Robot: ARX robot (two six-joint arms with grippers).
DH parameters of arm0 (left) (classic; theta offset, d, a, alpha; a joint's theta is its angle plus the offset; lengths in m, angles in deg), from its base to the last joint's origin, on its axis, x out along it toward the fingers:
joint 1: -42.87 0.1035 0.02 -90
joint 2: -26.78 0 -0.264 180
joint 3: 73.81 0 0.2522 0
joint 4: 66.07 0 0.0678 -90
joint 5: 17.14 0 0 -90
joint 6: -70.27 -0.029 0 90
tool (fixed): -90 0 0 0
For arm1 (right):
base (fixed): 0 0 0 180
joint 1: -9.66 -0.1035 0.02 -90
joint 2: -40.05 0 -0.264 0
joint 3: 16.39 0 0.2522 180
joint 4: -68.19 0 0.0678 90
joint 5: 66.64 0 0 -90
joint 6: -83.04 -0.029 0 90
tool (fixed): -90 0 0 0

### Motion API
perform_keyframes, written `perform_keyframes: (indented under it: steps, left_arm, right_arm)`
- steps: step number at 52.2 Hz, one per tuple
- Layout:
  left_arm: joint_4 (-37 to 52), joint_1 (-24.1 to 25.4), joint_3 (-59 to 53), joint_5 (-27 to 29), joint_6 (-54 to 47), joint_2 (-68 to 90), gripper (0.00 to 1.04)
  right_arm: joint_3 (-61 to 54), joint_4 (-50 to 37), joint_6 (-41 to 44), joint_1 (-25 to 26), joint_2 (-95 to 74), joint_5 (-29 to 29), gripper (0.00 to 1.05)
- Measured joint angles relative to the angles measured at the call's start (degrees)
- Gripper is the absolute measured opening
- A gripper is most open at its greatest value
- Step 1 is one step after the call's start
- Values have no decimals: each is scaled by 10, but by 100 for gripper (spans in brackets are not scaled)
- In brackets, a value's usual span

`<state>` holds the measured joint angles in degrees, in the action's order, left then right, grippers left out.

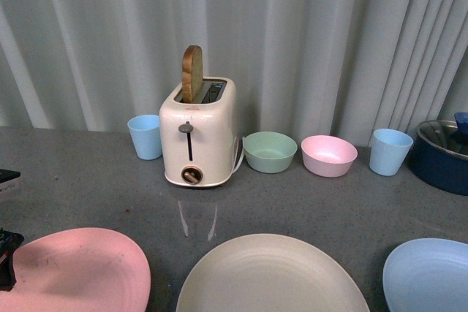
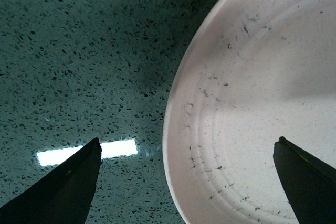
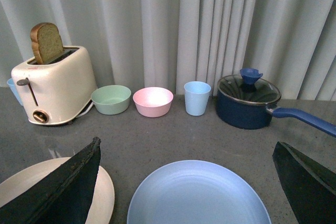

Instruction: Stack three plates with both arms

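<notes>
Three plates lie along the near edge of the grey counter: pink at left, cream-beige in the middle, light blue at right. Only a small dark part of my left gripper shows at the pink plate's left rim. In the left wrist view my left gripper is open just above that rim, one finger over the counter, the other over the pink plate. My right gripper is open above the light blue plate, with the cream-beige plate beside it.
A cream toaster with a bread slice stands at the back. Beside it are a blue cup, a green bowl, a pink bowl, another blue cup and a dark blue lidded pot.
</notes>
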<state>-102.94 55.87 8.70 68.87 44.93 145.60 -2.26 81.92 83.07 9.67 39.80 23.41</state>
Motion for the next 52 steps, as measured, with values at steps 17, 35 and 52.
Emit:
perform_keyframes:
  steps: [17, 35, 52]
  left_arm:
    - [10, -4, -8, -7, -14, 23, 98]
    - [24, -12, -10, -2, -22, 31, 86]
    - [34, -11, -19, 6, -30, 31, 26]
  right_arm:
    - [0, 0, 0, 0, 0, 0, 97]
    - [0, 0, 0, 0, 0, 0, 97]
    - [0, 0, 0, 0, 0, 0, 97]
